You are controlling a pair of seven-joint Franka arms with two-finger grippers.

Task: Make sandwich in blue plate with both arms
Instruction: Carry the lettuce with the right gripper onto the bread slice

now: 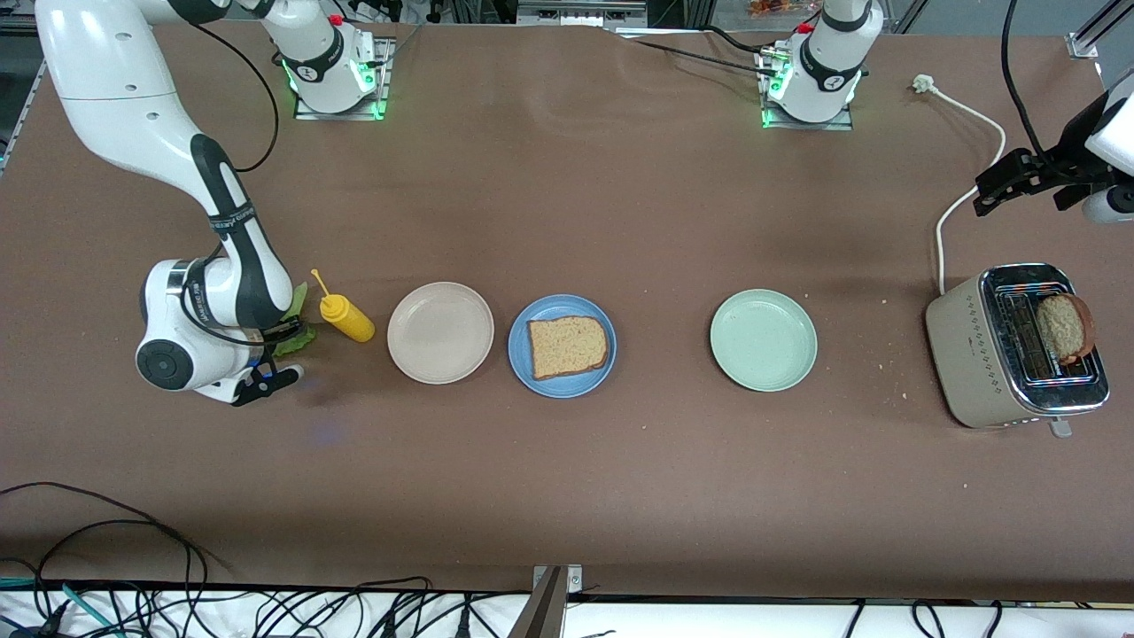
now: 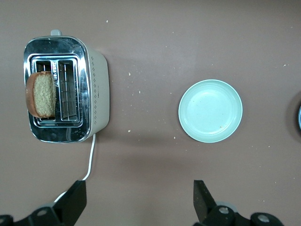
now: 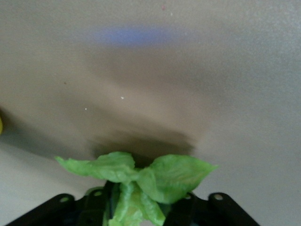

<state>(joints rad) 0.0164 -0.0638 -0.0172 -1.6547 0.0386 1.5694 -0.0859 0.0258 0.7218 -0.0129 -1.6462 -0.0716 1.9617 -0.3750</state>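
right tool (image 1: 266, 377) low beside the mustard bottle, clamped on lettuce (image 3: 141, 176); lift clear, then carry to bread (image 1: 567, 346) on blue plate (image 1: 523, 363). left tool (image 2: 138, 205) apart, waiting above toaster (image 2: 66, 89).

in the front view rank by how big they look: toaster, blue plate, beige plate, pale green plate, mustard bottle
1. toaster
2. the three plates look alike: blue plate, beige plate, pale green plate
3. mustard bottle

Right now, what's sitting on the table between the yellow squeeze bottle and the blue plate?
The beige plate, empty, lies between the yellow squeeze bottle and the blue plate, which carries one bread slice. The front view shows it.
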